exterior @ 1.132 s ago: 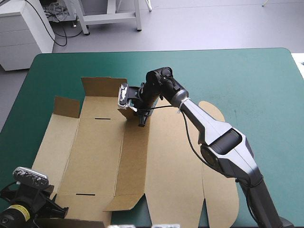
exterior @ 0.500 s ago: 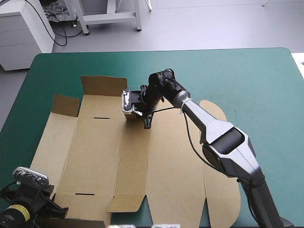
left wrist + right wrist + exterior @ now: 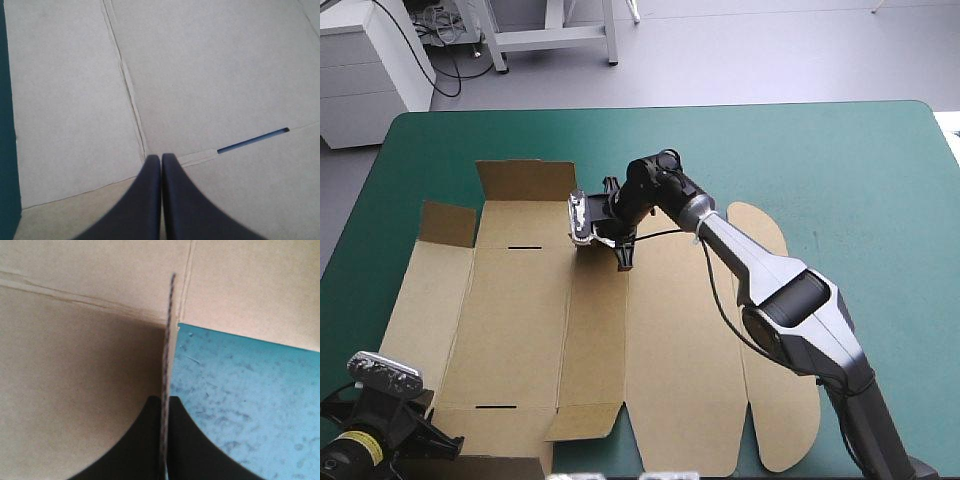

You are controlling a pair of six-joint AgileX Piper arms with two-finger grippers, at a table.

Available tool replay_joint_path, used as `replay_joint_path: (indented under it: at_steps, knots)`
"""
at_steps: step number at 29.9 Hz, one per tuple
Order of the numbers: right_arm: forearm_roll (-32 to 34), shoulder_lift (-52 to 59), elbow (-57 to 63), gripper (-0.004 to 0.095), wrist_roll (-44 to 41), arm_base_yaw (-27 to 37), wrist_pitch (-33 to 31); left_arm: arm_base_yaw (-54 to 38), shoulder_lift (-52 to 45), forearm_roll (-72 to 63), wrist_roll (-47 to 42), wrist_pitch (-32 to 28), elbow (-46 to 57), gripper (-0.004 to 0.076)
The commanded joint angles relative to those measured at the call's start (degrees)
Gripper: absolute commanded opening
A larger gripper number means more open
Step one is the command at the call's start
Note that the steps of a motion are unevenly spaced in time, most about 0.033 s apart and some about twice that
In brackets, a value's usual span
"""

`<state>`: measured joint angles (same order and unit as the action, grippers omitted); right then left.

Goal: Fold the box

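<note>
R gripper (image 3: 165,401) clamped on flap (image 3: 169,330) of flat brown cardboard box (image 3: 520,310) | sheet dragged left vs earlier | L gripper (image 3: 161,160) closed, empty | walls unraised

The box (image 3: 520,320) held in the black right claw (image 3: 623,258) is plain brown with two thin dark slots (image 3: 527,247), and the worktop (image 3: 820,170) beside it is teal-green.

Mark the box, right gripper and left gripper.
box (image 3: 520,310): high view, middle of its flat centre panel.
right gripper (image 3: 166,401): right wrist view, between fingertips clamping the box's upright edge.
left gripper (image 3: 161,158): left wrist view, where shut fingertips meet.
</note>
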<state>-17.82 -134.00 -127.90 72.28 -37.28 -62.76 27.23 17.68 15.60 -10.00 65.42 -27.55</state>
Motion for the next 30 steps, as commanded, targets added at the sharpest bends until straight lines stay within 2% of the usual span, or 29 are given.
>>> replay_joint_path:
  at_steps: [1,4,8,10,11,15,23,26,30]
  knots:
    - [-6.36,3.37,-0.90,-0.0014,1.22,-1.60,-1.40,0.09,0.89,0.60,-0.39,-2.58,-1.18,-0.0010]
    - [-4.81,3.37,-0.90,0.0054,-0.63,-1.80,-0.69,0.09,0.89,0.60,-0.39,-2.58,-1.18,-0.0010]
    - [-0.05,3.60,-0.90,0.0303,-6.76,-2.19,-0.54,0.09,0.89,0.60,-0.39,-2.58,-1.18,-0.0010]
    - [1.32,4.04,-0.90,0.0397,-8.71,-2.05,-0.54,0.09,0.89,0.60,-0.39,-2.58,-1.18,-0.0010]
    - [1.86,4.29,-0.90,0.0412,-9.48,-2.05,-0.54,0.09,0.89,0.60,-0.39,-2.58,-1.18,-0.0010]
    - [6.85,6.63,-0.90,0.0400,-12.81,-1.96,-0.54,0.09,0.89,0.60,-0.39,-2.58,-1.18,-0.0010]
    - [27.12,13.97,-0.90,0.0300,-27.79,-0.22,-4.00,0.09,0.89,0.60,-0.39,-2.58,-1.18,-0.0010]
    - [29.61,16.89,-0.90,0.0266,-31.61,1.80,-6.24,0.09,0.89,0.60,-0.39,-2.58,-1.18,-0.0010]
    - [29.90,21.02,-0.90,0.0222,-42.21,5.63,-6.24,0.09,0.89,0.60,-0.39,-2.58,-1.18,-0.0010]
